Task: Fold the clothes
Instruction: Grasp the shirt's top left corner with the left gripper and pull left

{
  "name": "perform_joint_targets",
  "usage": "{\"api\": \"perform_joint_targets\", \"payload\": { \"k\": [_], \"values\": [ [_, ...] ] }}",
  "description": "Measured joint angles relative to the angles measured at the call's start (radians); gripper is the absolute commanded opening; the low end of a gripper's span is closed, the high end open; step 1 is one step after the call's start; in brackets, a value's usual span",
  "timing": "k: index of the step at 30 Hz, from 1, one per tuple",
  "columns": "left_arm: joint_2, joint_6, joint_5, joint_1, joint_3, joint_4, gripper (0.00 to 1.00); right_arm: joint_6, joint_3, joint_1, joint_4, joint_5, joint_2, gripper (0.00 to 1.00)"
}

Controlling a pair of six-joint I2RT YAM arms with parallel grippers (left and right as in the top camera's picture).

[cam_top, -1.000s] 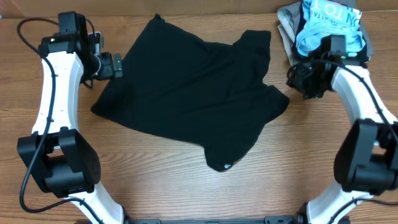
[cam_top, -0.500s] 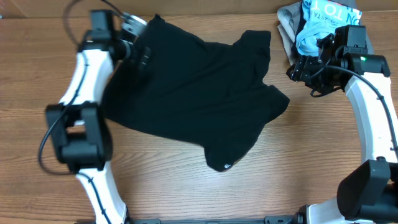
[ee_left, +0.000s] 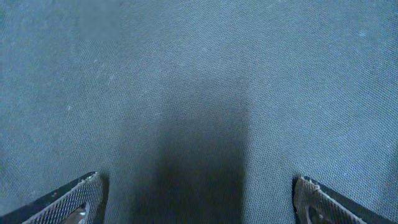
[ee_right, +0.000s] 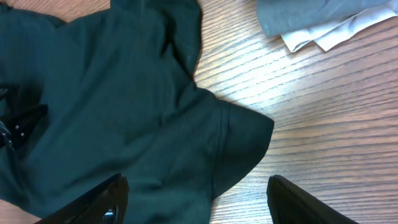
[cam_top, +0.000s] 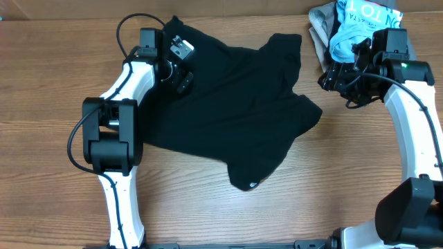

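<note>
A black T-shirt point(cam_top: 228, 111) lies spread and rumpled on the wooden table. My left gripper point(cam_top: 181, 72) is down at the cloth on its upper left part, open and empty; in the left wrist view its fingers point(ee_left: 199, 202) frame only dark fabric point(ee_left: 199, 74). My right gripper point(cam_top: 337, 81) is open and empty just right of the shirt's right sleeve, near the pile of clothes. In the right wrist view its fingers point(ee_right: 198, 198) sit above the shirt's sleeve point(ee_right: 236, 137).
A pile of clothes point(cam_top: 360, 31), grey with a light blue printed garment on top, sits at the table's back right corner; its grey edge shows in the right wrist view point(ee_right: 323, 22). Bare wood table point(cam_top: 208, 207) lies in front of the shirt.
My left arm swung from the table's left side rightward onto the shirt's upper left part. My right gripper rose slightly and has held still since.
</note>
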Motion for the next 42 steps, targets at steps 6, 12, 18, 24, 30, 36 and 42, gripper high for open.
{"api": "perform_joint_targets", "payload": {
  "k": [6, 12, 18, 24, 30, 36, 42],
  "values": [
    [0.022, -0.1, 0.016, 0.018, 0.016, -0.016, 1.0, 0.0, 0.0, 0.0, 0.0, 0.0, 0.0, 0.75],
    [0.058, -0.186, 0.007, 0.053, 0.068, -0.028, 1.0, 0.0, 0.0, 0.0, 0.0, 0.0, 0.0, 0.76],
    [0.083, -0.282, 0.012, 0.128, 0.107, -0.068, 1.0, 0.0, 0.0, 0.0, 0.0, 0.0, 0.0, 0.77],
    [0.085, -0.397, 0.015, 0.231, 0.13, -0.137, 1.0, 0.0, 0.0, 0.0, 0.0, 0.0, 0.0, 0.77],
    [0.079, -0.453, 0.016, 0.332, 0.142, -0.209, 1.0, -0.001, 0.0, 0.0, 0.0, 0.0, 0.0, 0.77],
    [0.074, -0.476, 0.031, 0.396, 0.147, -0.244, 1.0, -0.002, 0.0, 0.0, 0.024, 0.0, 0.002, 0.82],
    [0.046, -0.491, 0.031, 0.41, 0.151, -0.313, 1.0, -0.004, 0.0, 0.0, 0.057, 0.0, -0.006, 0.93]
  ]
}}
